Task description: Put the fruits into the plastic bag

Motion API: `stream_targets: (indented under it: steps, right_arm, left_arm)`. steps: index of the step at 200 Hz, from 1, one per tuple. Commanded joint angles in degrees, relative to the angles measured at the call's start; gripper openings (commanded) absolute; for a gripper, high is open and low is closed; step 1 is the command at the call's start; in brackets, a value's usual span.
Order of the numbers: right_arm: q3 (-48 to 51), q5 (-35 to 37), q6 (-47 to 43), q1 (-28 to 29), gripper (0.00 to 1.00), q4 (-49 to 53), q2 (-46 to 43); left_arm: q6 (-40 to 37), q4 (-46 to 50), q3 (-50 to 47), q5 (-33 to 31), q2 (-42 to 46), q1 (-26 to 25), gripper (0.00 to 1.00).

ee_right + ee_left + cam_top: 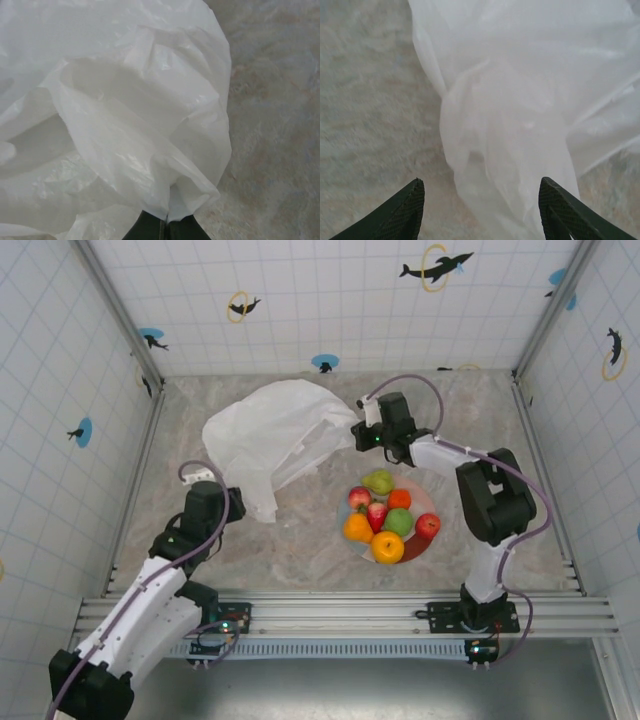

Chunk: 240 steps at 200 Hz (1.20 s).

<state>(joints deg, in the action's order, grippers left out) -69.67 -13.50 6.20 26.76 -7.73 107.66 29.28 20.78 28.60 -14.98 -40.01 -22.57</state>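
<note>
Right gripper point(358, 432) is clamped shut on the plastic bag point(275, 435) at the bag's right-hand edge. In the right wrist view its dark fingers point(150, 231) meet at the bottom of the picture with a fold of white film point(125, 100) pinched between them. Left gripper point(240, 505) stands with its jaws apart at the bag's near tail. In the left wrist view the two dark fingertips point(402, 212) flank the twisted lower end of the film point(520, 100), and I cannot tell whether either one touches it.

Marbled table point(300, 550) carries everything. The bag lies crumpled across the far half, left of centre, running from the right gripper down towards the left one.

A round plate point(432, 502) sits right of centre, nearer the near edge, apart from the bag. All the fruits rest on it, packed close:
- an orange point(388, 546) at the near rim
- a second orange point(357, 528) to its left
- a green apple point(399, 522) in the middle
- a red apple point(428, 526) on the right
- another red apple point(359, 498) on the left
- a yellow-green pear point(378, 481) at the far rim
- a small orange fruit point(400, 498) beside the pear
- a strawberry point(377, 515) in the centre
</note>
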Motion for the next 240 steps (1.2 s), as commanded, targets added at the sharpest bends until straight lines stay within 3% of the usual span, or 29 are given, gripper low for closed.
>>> stream_targets:
  steps: [1, 52, 76, 127, 198, 225, 240]
  right_arm:
    - [0.66, -2.66, 0.19, 0.13, 0.04, -1.46, -2.96]
    - [0.86, -5.46, -1.53, 0.15, 0.04, 0.93, -5.34]
    - [0.33, -5.75, -1.96, 0.13, 0.04, 2.59, -5.87]
    - [-0.86, -7.67, -1.89, 0.22, 0.04, 6.07, -5.62]
    - [-3.07, -10.13, -2.15, 0.29, 0.04, 8.3, -4.61]
    - [-4.12, -10.82, -2.22, 0.41, 0.04, 9.01, -3.97]
    - [-4.49, -11.5, -2.83, 0.48, 0.04, 9.83, -3.77]
  left_arm:
    - [-4.17, -1.73, 4.82, -3.95, -0.91, -0.43, 0.63]
    - [-11.93, -9.41, 13.36, 10.68, -15.07, -0.57, 0.67]
    - [-16.51, -9.73, 17.96, 13.91, -24.51, -1.41, 0.68]
    - [-24.25, -8.4, 26.84, 14.68, -40.33, -5.19, 0.71]
    - [-30.79, -8.2, 33.41, 18.69, -52.91, -5.56, 0.77]
    - [-30.38, -9.12, 34.13, 17.48, -55.78, -5.51, 0.71]
    - [-29.94, -10.41, 33.77, 15.02, -56.63, -5.56, 0.62]
